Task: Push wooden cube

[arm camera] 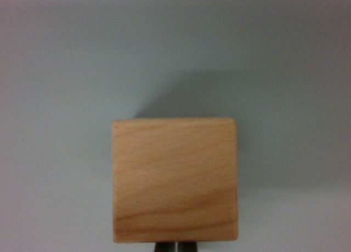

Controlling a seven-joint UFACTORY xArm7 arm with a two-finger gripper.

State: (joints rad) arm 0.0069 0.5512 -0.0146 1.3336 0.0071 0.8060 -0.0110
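Wrist view, looking down past the claw. A plain pale grey-blue surface fills the field on every side of the claw and carries no markings; it darkens toward the upper corners. A soft shadow lies on this surface beyond the claw, off the cube's far edge and toward the wrist view's right.

The wooden cube sits directly ahead of the claw, centred on it, its near edge just above the fingertips in the frame. One broad face is shown square-on, light tan with fine grain lines running across it and slightly rounded corners. The cube rests flat on the surface, not tilted.

The claw appears only as two dark fingertips at the bottom edge of the frame, just below the cube's near edge. The tips stand close together, with only a thin pale sliver between them, so the claw reads as pressed nearly together and pinching nothing. The tips meet the cube's near edge in the picture; whether they actually touch it or hang just short of it cannot be told from this angle.
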